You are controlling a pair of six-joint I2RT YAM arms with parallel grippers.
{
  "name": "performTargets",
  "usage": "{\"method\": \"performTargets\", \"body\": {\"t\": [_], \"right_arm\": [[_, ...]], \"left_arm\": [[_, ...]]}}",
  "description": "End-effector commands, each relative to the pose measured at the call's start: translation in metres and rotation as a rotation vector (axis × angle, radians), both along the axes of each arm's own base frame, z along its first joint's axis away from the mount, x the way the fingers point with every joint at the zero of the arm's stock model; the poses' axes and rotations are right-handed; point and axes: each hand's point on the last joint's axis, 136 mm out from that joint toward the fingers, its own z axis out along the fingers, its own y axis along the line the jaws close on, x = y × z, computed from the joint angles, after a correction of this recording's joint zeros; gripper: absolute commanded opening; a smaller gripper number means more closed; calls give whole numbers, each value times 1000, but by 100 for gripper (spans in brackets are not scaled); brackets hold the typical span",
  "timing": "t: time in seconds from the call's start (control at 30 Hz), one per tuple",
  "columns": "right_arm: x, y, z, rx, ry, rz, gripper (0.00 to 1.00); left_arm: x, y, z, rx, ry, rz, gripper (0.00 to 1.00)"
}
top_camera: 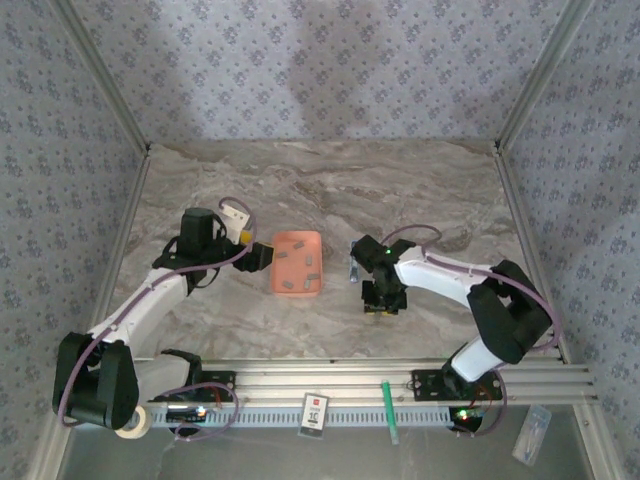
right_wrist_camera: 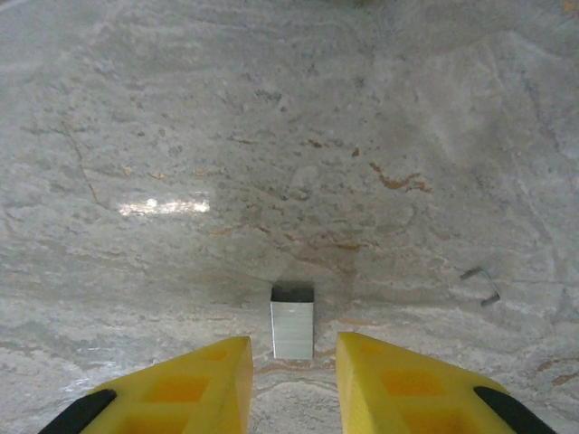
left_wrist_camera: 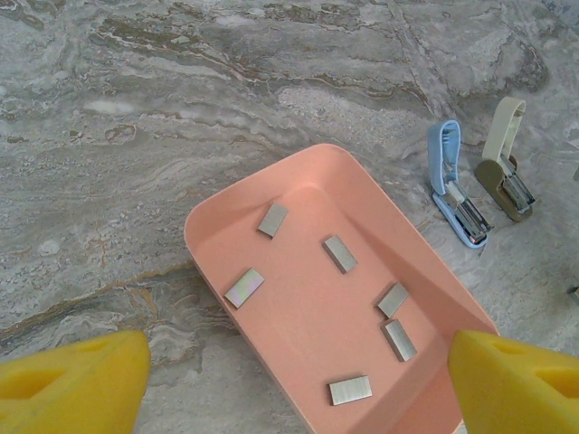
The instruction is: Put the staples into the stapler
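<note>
Staple strip lengthwise between right hand fingers

Light: soft, even, from overhead; moderately bright.
Shadows: faint broad patches on the back wall; dark pools beneath the arms.
Glare: one white streak on the marble worktop; pale sheen on the staple strip.
Focus: fingers of left hand and right hand soft-edged near the lens.
Top view: grainy, fine detail lost.
</note>
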Motion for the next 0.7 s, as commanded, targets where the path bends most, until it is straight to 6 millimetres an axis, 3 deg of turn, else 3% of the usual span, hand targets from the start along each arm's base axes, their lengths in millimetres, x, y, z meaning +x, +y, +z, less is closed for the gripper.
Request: {"method": "performTargets", "body": {"t": [0.0,0.4,0.67], "right_arm": [[5,3,0,4,-4,32,32],[3,7,-12,2,32,48,25],[5,4,-15,-18,33,44,25]], "left_arm": [[3,-3,7,0,-28,-12,86],[3,-4,6,0,-25,-14,86],[3,-4,5,0,-21,-13,85]]}}
